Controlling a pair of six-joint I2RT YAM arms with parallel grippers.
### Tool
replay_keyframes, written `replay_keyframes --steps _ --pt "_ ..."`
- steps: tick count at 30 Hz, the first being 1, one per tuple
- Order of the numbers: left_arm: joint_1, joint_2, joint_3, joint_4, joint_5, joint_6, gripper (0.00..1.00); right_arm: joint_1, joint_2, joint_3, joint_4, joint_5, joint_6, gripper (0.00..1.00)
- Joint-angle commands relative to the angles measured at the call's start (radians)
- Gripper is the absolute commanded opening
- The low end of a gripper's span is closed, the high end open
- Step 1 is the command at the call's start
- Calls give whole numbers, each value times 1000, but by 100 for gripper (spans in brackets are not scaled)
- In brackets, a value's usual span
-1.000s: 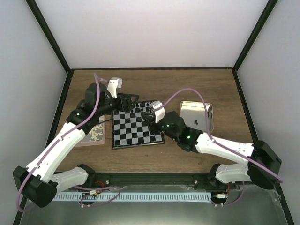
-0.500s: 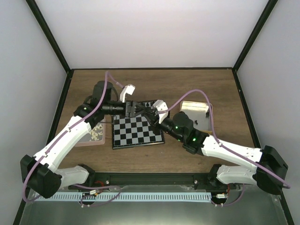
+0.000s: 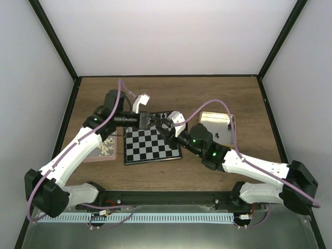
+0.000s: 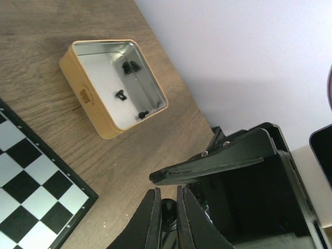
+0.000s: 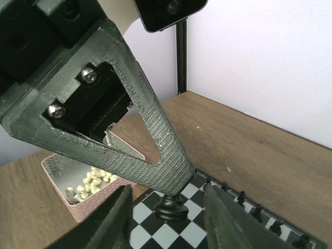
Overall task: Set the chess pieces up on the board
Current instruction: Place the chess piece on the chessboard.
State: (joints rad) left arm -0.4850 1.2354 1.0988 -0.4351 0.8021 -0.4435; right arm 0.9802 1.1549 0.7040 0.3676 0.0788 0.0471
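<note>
apparently mid-handover: left fingers (image 4: 151,220) pinch one black chess piece (image 4: 167,210) by upper part, held above far part of board (image 3: 150,145). right fingers (image 5: 118,218) spread either side of its base, likely to retake it for placing. other black pieces (image 5: 257,212) line board edge. tin (image 4: 88,98) on bench (image 3: 207,93) holds three more. mark on tin side unreadable.

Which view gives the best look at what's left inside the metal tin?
Left wrist: it looks into the open tin and shows three black pieces on its floor. Top external shows the tin small and partly hidden by the right arm, its contents only specks. Right wrist does not show it.
</note>
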Motion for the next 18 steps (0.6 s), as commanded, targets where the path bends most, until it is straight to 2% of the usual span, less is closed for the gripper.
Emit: replay_keyframes --steps 1,3,5,9,11,18 --pt "-4 -10 -3 -13 -85 23 4 -1 20 46 -24 47 45 51" --pt "-2 -13 -3 -34 -185 30 4 -2 23 44 -49 71 69 66" --pt "-3 -19 -3 -65 -348 27 4 -2 18 26 -57 91 88 74" --pt "-2 -48 -54 -94 -794 -21 4 -5 9 -4 -86 104 146 75" --pt "-3 -63 -105 -66 -927 -50 4 -6 8 -14 -106 115 180 75" --pt "-3 47 -206 97 -999 -83 4 -7 10 -38 -122 141 252 76"
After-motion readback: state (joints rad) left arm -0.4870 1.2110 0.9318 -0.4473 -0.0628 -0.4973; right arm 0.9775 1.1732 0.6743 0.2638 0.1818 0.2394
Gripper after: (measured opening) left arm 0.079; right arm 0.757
